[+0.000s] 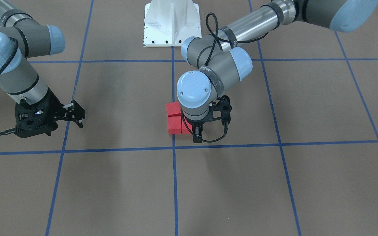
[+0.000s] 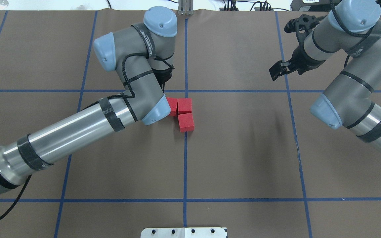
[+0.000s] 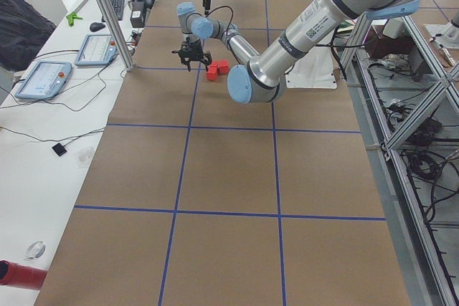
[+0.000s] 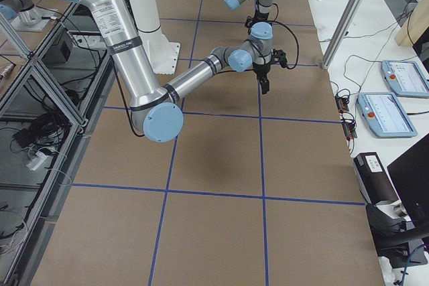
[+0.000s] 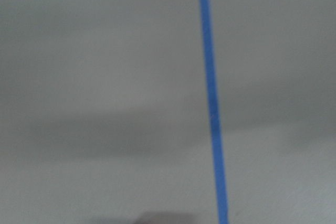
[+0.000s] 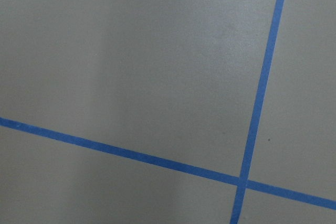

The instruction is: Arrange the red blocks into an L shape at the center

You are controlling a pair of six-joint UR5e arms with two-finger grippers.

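Three red blocks sit touching in an L at the center, on the middle blue line just above a cross line. In the front view one block (image 1: 173, 109) lies behind a second (image 1: 175, 125), and the third (image 1: 185, 127) is half hidden by my left wrist. From overhead they show as a top block (image 2: 184, 105), a lower block (image 2: 186, 122) and a side block (image 2: 172, 106). My left gripper (image 1: 210, 131) stands open, raised well above the table, holding nothing. My right gripper (image 1: 78, 115) (image 2: 275, 71) hovers open and empty far to the side.
The white robot base plate (image 1: 172, 23) (image 2: 184, 232) lies along the middle line. Blue tape lines (image 1: 174, 183) cross the brown floor. A side bench carries tablets (image 3: 44, 79) and an aluminium post (image 3: 107, 12).
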